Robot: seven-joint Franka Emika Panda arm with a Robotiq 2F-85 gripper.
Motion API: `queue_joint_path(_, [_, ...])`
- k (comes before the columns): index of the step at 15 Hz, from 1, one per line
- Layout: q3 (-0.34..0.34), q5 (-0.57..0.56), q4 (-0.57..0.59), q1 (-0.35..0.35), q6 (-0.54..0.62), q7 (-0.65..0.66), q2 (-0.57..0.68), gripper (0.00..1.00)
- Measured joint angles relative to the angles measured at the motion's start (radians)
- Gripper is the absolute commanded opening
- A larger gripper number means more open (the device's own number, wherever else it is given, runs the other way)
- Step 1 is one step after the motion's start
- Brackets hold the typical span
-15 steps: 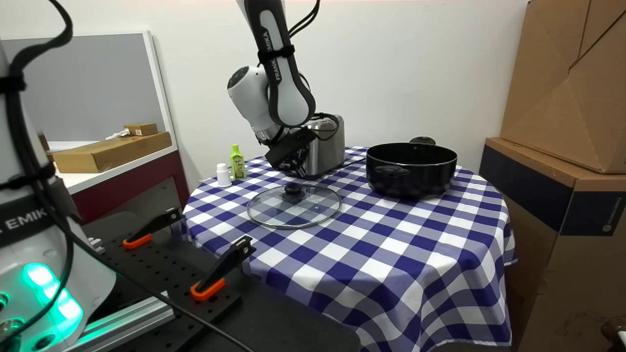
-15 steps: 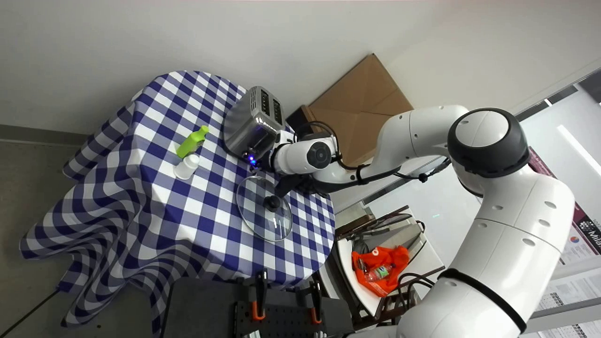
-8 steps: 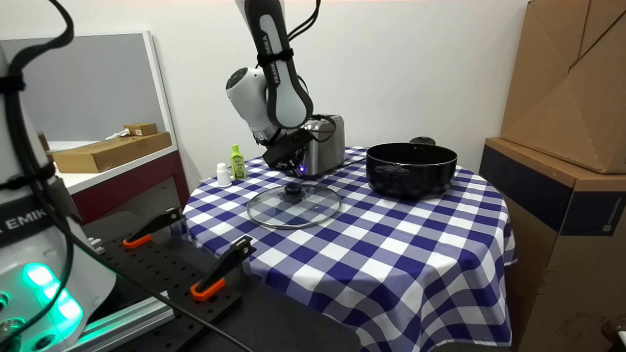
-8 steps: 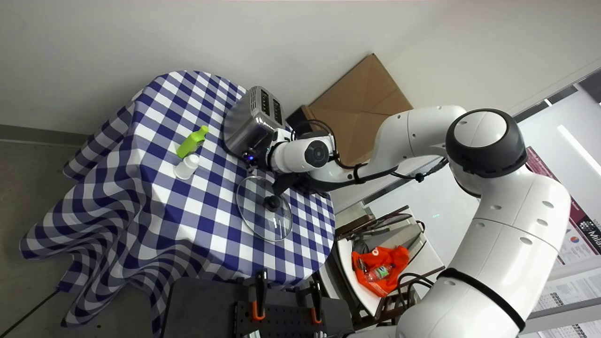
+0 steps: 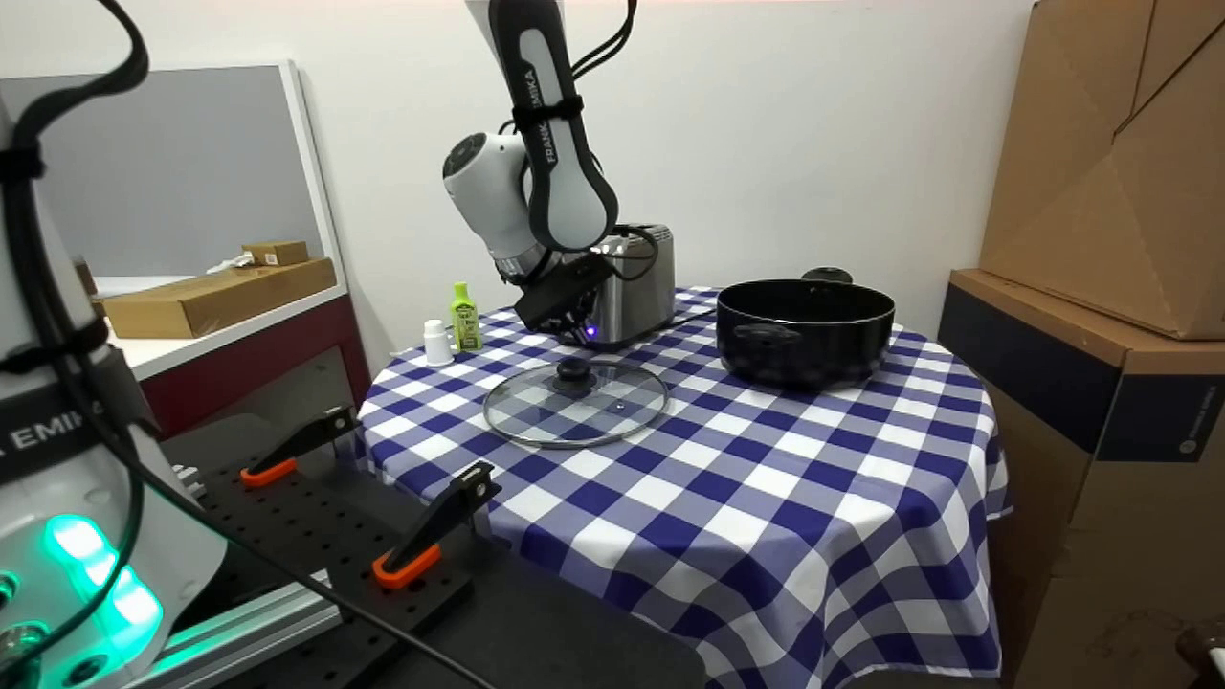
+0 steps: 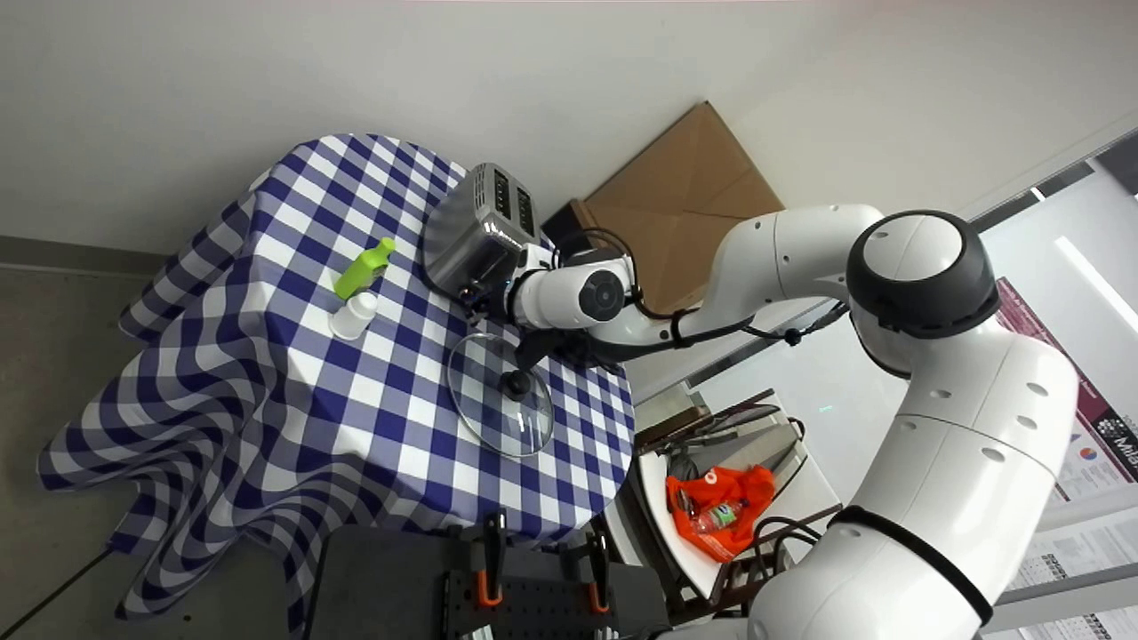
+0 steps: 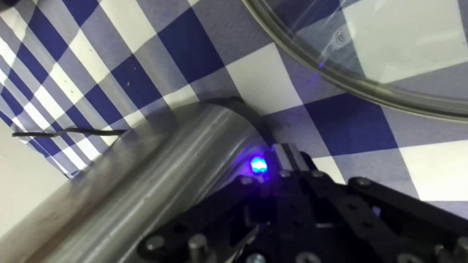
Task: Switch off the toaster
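Observation:
The silver brushed-metal toaster [image 5: 648, 292] stands at the back of the checked table, partly hidden by the arm. In an exterior view its slotted top shows [image 6: 476, 233]. In the wrist view its rounded body [image 7: 172, 164] fills the left and lower left. A bright blue light [image 7: 259, 165] glows at its near end; it also shows in an exterior view [image 5: 590, 331]. My gripper [image 7: 290, 157] is shut and empty, its two pads together. It points down beside the toaster's end, just right of the light in the wrist view. I cannot tell whether it touches.
A glass lid with a black knob [image 5: 574, 378] lies just in front of the gripper; its rim [image 7: 351, 87] shows in the wrist view. A black pot [image 5: 804, 335] stands right of the toaster. A green bottle [image 6: 363, 271] and white bottle [image 6: 354, 316] stand nearby.
My gripper has shifted slightly left in an exterior view, and the blue light, hidden there a second ago, shows. In the last half second the gripper has hardly moved; the upper arm shifted slightly.

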Motion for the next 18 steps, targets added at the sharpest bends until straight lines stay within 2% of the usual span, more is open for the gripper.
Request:
queue_joint_path(7, [0.036,-0.077,-0.002,-0.043,-0.001,0.020,0.001,0.00])
queue_joint_path(18, [0.036,-0.089,-0.008,-0.054,-0.001,0.020,-0.003,0.00])
